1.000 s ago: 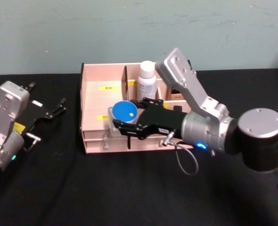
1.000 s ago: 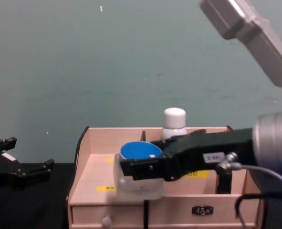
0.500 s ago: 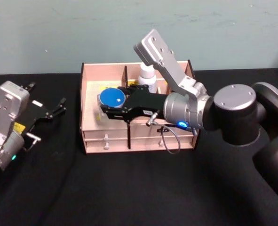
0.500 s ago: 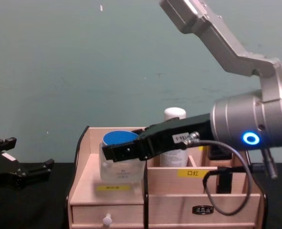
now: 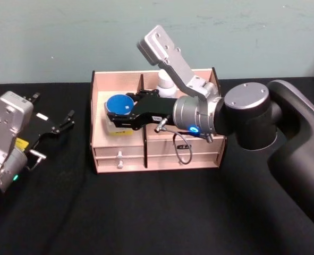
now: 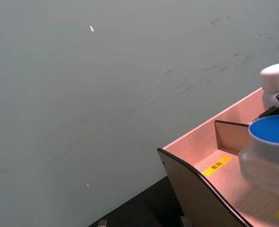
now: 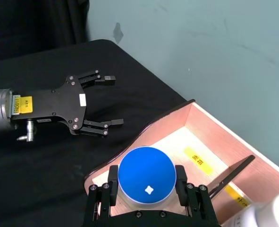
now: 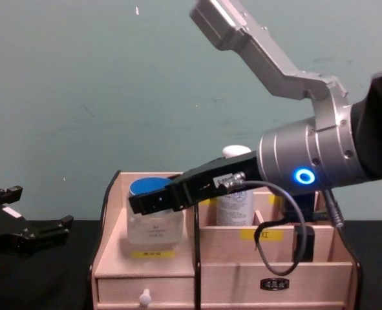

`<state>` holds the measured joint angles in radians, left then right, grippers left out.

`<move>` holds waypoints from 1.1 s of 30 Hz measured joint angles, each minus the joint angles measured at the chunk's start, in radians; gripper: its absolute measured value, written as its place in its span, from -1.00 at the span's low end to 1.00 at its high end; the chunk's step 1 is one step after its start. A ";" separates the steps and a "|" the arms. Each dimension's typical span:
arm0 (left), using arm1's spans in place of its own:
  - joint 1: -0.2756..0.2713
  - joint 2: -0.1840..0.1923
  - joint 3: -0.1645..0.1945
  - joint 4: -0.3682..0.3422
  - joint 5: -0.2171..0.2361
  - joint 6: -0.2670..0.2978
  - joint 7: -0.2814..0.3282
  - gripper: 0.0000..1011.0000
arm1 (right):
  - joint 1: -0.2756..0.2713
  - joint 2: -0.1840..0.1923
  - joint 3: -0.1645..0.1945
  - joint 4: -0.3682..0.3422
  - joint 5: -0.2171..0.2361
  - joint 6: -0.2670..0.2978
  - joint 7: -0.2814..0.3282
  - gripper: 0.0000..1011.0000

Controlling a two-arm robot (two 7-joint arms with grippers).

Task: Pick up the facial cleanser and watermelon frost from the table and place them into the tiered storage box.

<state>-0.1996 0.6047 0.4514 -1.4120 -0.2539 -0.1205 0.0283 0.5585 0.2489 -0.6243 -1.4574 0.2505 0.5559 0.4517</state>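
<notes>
On the near side, front of organiser: I see the tiered storage box (image 5: pixel 157 154) standing on the black table (image 5: pixel 146 212), its small white-knobbed drawer (image 8: pixel 143 298) facing me at the lower left of its front.
Left arm: my left gripper (image 5: pixel 58 126) is held above the table to the left of the box, well apart from it; from the right wrist camera its fingers (image 7: pixel 104 124) are plainly spread, holding nothing.
Right arm: my right gripper (image 5: pixel 119 114) reaches across the box from the right and sits over the wide left compartment.
Grasp: its two black fingers (image 7: pixel 181 182) are clamped on either side of a clear jar with a blue lid (image 7: pixel 147 176).
Jar position: in the chest view the jar (image 8: pixel 153 216) is upright and low inside the left compartment, above a yellow label (image 8: pixel 150 254); I cannot tell whether its base touches the floor of the compartment.
Behind, further compartment: a white bottle with a white cap (image 8: pixel 234 201) stands upright in a rear compartment to the right of the divider, partly hidden by my right arm.
Backdrop: a pale green wall (image 5: pixel 66 37) runs behind the table.
</notes>
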 joint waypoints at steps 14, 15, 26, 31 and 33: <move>0.000 0.000 0.000 0.000 0.000 0.000 0.000 0.98 | 0.027 -0.033 -0.011 0.077 -0.021 -0.008 -0.002 0.42; 0.000 0.000 0.000 0.000 0.000 0.000 0.000 0.98 | 0.028 -0.034 -0.011 0.081 -0.021 -0.009 -0.002 0.42; 0.000 0.000 0.000 0.000 0.000 0.000 0.000 0.98 | 0.028 -0.043 -0.004 0.097 -0.032 -0.011 -0.010 0.42; 0.000 0.000 0.000 0.000 0.000 0.000 0.000 0.98 | 0.028 -0.043 -0.004 0.097 -0.032 -0.011 -0.009 0.42; 0.000 0.000 0.000 0.000 0.000 0.000 0.000 0.98 | 0.028 -0.043 -0.004 0.097 -0.032 -0.012 -0.009 0.48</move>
<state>-0.1995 0.6047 0.4514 -1.4120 -0.2539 -0.1206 0.0283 0.5864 0.2064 -0.6282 -1.3607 0.2190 0.5443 0.4422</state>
